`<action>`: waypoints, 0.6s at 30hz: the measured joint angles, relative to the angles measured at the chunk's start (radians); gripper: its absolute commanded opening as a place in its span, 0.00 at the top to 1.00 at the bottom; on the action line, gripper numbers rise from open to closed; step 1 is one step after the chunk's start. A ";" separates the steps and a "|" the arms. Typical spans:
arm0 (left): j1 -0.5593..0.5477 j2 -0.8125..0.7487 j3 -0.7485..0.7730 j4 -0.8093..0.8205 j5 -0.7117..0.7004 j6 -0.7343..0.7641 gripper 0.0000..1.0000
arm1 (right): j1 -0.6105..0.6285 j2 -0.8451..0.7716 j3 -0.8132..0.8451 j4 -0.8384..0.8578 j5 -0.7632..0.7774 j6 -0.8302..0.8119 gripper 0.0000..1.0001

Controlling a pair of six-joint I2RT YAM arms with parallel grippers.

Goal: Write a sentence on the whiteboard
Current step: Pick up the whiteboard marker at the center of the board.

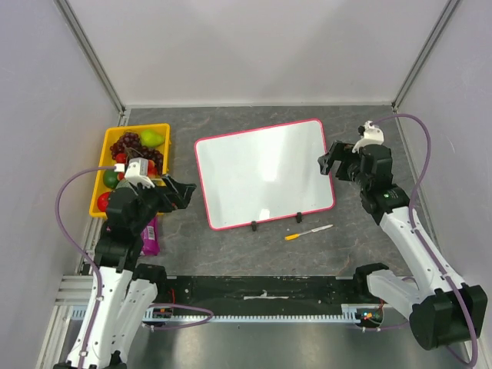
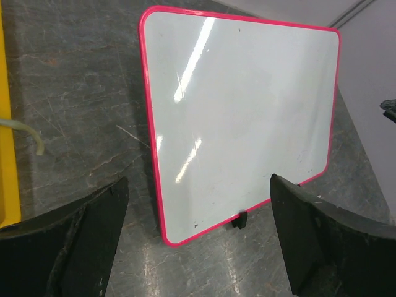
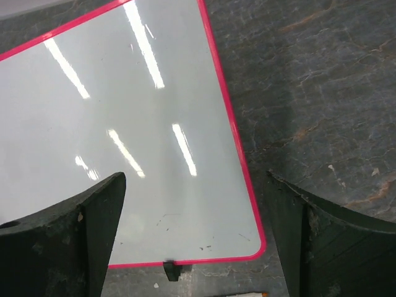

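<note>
The whiteboard [image 1: 264,173] lies flat in the middle of the grey table, pink-framed, with two black feet on its near edge. It is blank; no orange sentence shows on it. It also shows in the left wrist view [image 2: 241,111] and the right wrist view [image 3: 124,136]. An orange-tipped white marker [image 1: 308,231] lies on the table just in front of the board. My left gripper [image 1: 184,192] is open and empty, just left of the board's left edge. My right gripper [image 1: 332,165] is open and empty, at the board's right edge.
A yellow fruit tray [image 1: 105,150] with grapes and other fruit stands at the left. A purple packet [image 1: 151,237] lies in front of it by the left arm. Grey walls close in the back and sides.
</note>
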 measured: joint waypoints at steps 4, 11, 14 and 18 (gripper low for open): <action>0.000 -0.050 -0.024 0.015 0.068 0.000 0.00 | 0.000 0.013 0.000 -0.015 -0.062 0.002 0.02; -0.013 -0.029 -0.101 0.153 0.298 -0.001 0.00 | 0.000 0.010 -0.007 -0.028 -0.135 -0.002 0.02; -0.097 0.058 -0.101 0.194 0.315 0.000 0.00 | 0.000 -0.004 -0.018 -0.048 -0.146 -0.006 0.02; -0.385 0.188 -0.089 0.222 0.199 0.021 0.00 | 0.000 -0.022 -0.030 -0.063 -0.148 -0.014 0.02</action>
